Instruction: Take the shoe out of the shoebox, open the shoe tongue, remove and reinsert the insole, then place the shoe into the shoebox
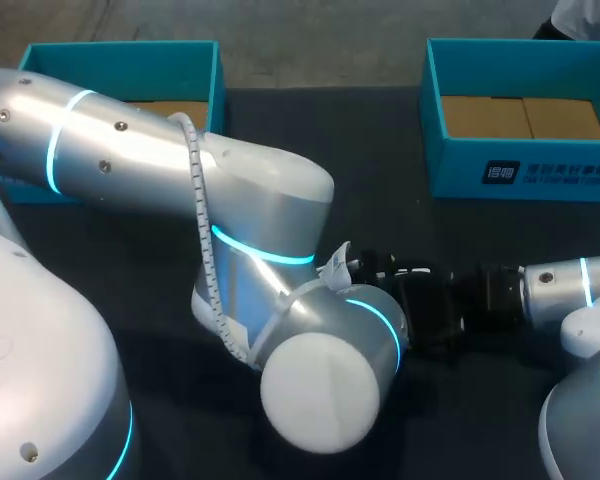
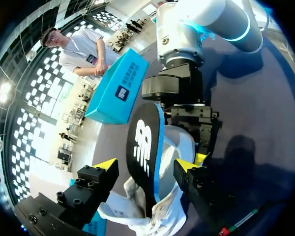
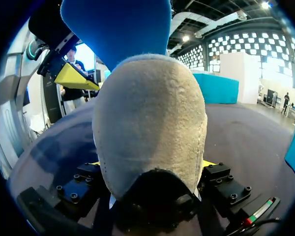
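Though the left arm bulks across the middle of the table and blocks most of the work from above, a white scrap of the shoe peeks out just past its wrist. The right arm comes in low from the other side to meet it there.

Seen from the left wrist, things are plainer. The shoe sits near the table's middle, between the two grippers, and the insole, black on top with a blue edge, stands up out of its opening. The left gripper is spread wide, one yellow tip on each side of the insole and neither touching it. The right gripper is clamped on the far end of the shoe, a finger pressed against each flank. From its own wrist that grey suede end fills nearly everything, with the insole's blue underside rising behind it.

Two teal boxes stand along the table's back edge, well apart from the shoe, which is outside both. The left box is partly hidden behind the left arm. The right box is open, with brown card on its floor.
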You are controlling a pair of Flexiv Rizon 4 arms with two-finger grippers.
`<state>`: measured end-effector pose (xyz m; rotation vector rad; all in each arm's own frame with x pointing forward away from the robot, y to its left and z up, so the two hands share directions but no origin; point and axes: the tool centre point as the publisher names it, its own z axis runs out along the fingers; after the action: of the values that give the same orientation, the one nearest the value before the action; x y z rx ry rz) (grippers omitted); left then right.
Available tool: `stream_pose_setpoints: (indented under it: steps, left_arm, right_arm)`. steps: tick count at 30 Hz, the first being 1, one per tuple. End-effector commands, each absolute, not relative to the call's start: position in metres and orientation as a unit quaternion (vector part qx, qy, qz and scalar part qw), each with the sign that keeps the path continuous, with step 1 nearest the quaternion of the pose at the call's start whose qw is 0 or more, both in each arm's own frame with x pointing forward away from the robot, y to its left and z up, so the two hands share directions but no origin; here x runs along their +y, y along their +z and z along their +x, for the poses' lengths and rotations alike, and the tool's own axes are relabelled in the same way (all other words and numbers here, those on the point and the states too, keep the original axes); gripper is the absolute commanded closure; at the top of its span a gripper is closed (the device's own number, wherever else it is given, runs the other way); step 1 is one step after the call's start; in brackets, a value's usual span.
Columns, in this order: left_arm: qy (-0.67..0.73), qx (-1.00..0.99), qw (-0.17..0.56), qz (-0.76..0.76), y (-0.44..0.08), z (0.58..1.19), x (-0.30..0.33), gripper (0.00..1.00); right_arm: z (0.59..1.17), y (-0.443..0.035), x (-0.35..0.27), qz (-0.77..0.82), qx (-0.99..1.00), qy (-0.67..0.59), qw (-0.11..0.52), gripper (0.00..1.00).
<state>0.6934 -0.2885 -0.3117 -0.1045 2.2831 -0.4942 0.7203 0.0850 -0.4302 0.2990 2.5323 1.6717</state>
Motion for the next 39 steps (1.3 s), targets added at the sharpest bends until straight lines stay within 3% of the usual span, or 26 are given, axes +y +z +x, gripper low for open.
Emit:
stream_pose_setpoints:
  steps: [1, 29, 31, 35, 39]
  left_arm:
    - [-0.198, 0.883, 0.423, -0.044, -0.312, 0.678, -0.28, 0.27]
    - [-0.2, 0.873, 0.443, -0.045, -0.323, 0.702, -0.294, 0.39]
    - [-0.199, 0.873, 0.443, -0.046, -0.325, 0.705, -0.295, 0.42]
    - [-0.198, 0.873, 0.443, -0.047, -0.326, 0.709, -0.297, 0.62]
    - [-0.2, 0.873, 0.442, -0.045, -0.326, 0.708, -0.296, 0.62]
  right_arm:
    - [0.72, -0.43, 0.086, 0.098, 0.831, 0.546, 0.046, 1.0]
    - [0.72, -0.43, 0.086, 0.098, 0.831, 0.546, 0.046, 1.0]
    - [0.72, -0.43, 0.086, 0.098, 0.831, 0.546, 0.046, 1.0]
    - [0.72, -0.43, 0.086, 0.098, 0.831, 0.546, 0.046, 1.0]
    - [0.72, -0.43, 0.086, 0.098, 0.831, 0.546, 0.046, 1.0]
